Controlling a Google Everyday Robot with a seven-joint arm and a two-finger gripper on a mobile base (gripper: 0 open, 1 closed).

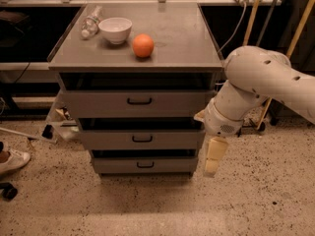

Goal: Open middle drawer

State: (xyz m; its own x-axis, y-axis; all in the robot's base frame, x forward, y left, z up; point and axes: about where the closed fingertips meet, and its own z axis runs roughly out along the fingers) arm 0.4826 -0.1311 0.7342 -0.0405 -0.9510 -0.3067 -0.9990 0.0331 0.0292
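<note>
Your pincer [214, 157] hangs pointing down just off the cabinet's right front corner, about level with the middle drawer's lower edge; it's fully open. Middle drawer [108, 139] is second of three under the worktop [187, 38] and looks closed, its long axis running side to side. Its handle [142, 138] sits centre-front, leftward in view and slightly higher than the pincer. Flat grey metal front, thin black loop: likely a tight target.
</note>
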